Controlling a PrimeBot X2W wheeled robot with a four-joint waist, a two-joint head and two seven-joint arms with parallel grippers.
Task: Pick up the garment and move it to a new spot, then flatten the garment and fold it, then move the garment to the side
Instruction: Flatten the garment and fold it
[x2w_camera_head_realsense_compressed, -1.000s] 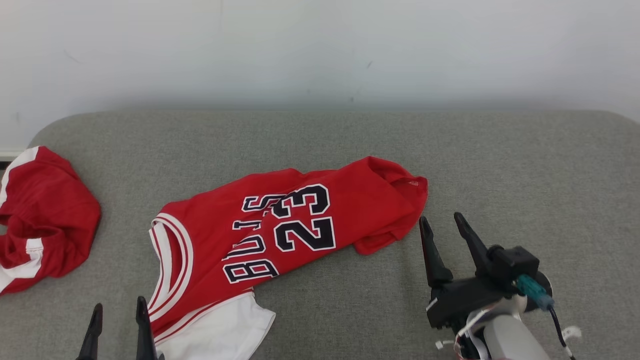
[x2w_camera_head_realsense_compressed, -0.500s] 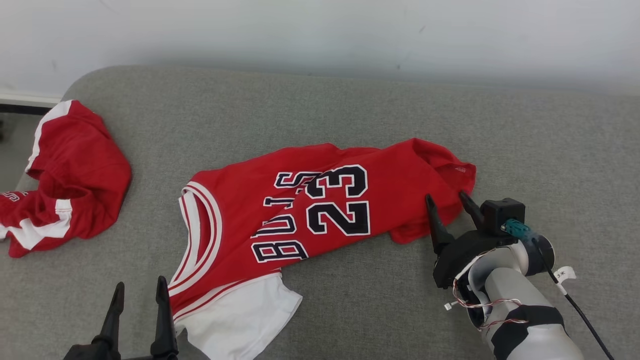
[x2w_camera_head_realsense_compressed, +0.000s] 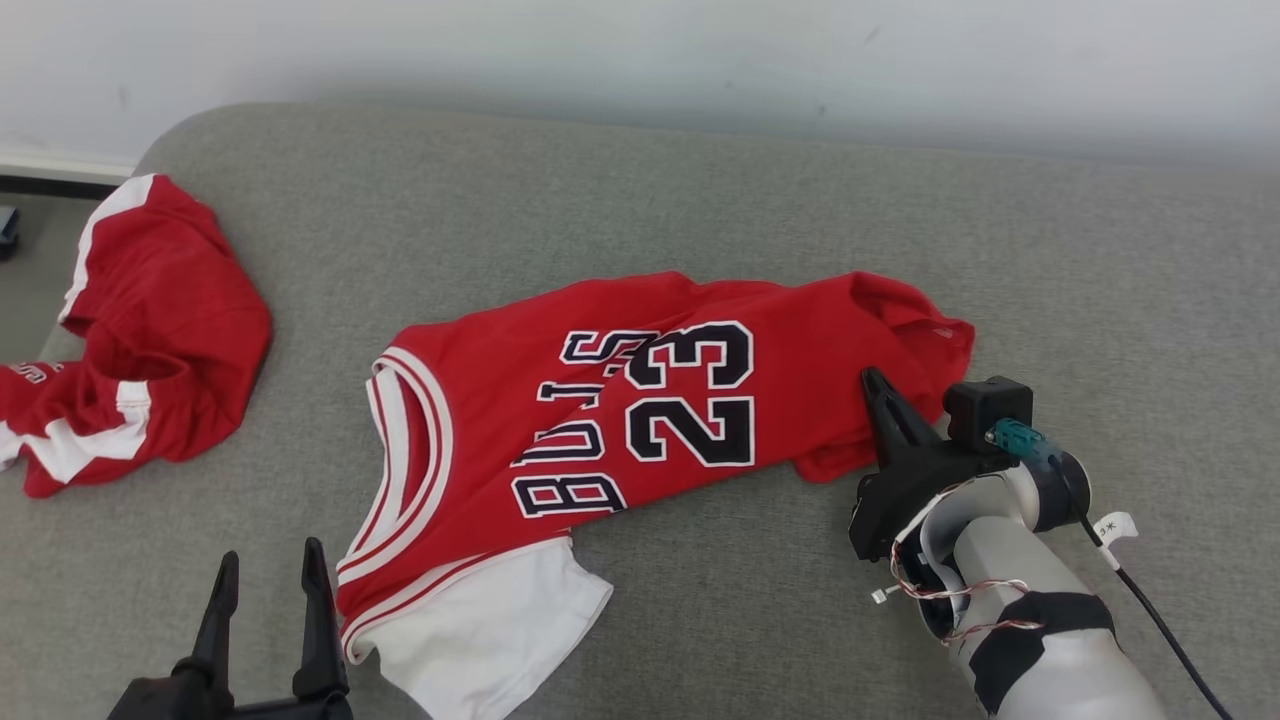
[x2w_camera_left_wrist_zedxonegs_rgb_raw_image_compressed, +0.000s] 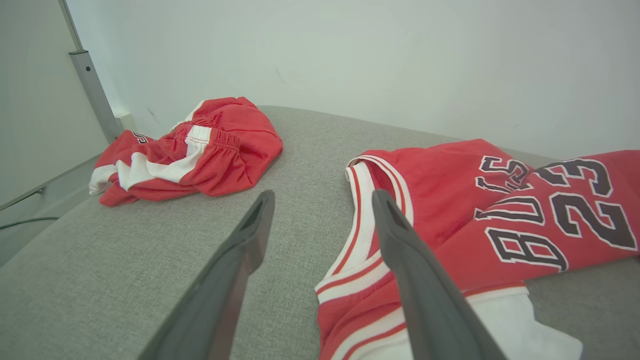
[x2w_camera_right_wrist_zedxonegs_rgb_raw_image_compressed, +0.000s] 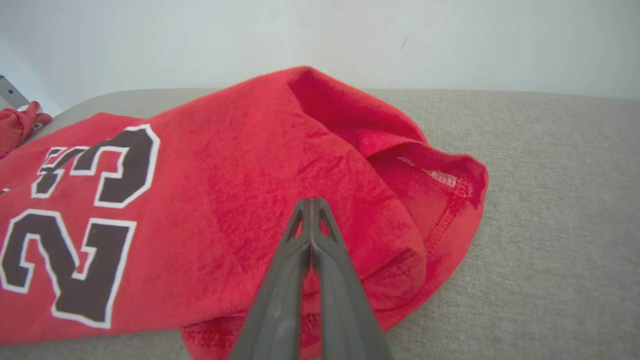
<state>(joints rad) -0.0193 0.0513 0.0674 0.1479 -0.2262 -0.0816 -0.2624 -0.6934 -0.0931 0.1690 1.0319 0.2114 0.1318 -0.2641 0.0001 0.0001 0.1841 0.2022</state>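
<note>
The garment (x2w_camera_head_realsense_compressed: 600, 420) is a red jersey with "BULLS 23" on it and a white panel at its near end. It lies crumpled across the grey cushion (x2w_camera_head_realsense_compressed: 700, 190). My right gripper (x2w_camera_head_realsense_compressed: 880, 385) is shut, its tips held above the jersey's right hem end. The right wrist view shows the gripper (x2w_camera_right_wrist_zedxonegs_rgb_raw_image_compressed: 311, 202) with its fingers pressed together over the red cloth (x2w_camera_right_wrist_zedxonegs_rgb_raw_image_compressed: 225, 175), and no fold visible between them. My left gripper (x2w_camera_head_realsense_compressed: 268, 565) stands open just left of the jersey's striped armhole. In the left wrist view it (x2w_camera_left_wrist_zedxonegs_rgb_raw_image_compressed: 322, 200) has nothing between its fingers, beside the jersey (x2w_camera_left_wrist_zedxonegs_rgb_raw_image_compressed: 500, 220).
Red and white shorts (x2w_camera_head_realsense_compressed: 150, 330) lie bunched at the cushion's far left, also in the left wrist view as the shorts (x2w_camera_left_wrist_zedxonegs_rgb_raw_image_compressed: 200, 145). A pale wall (x2w_camera_head_realsense_compressed: 640, 50) runs behind the cushion. Bare grey cushion stretches right of the jersey.
The right gripper moved forward over the jersey's right end and closed from open. The head camera shifted, so the whole scene sits differently. The left gripper stays open.
</note>
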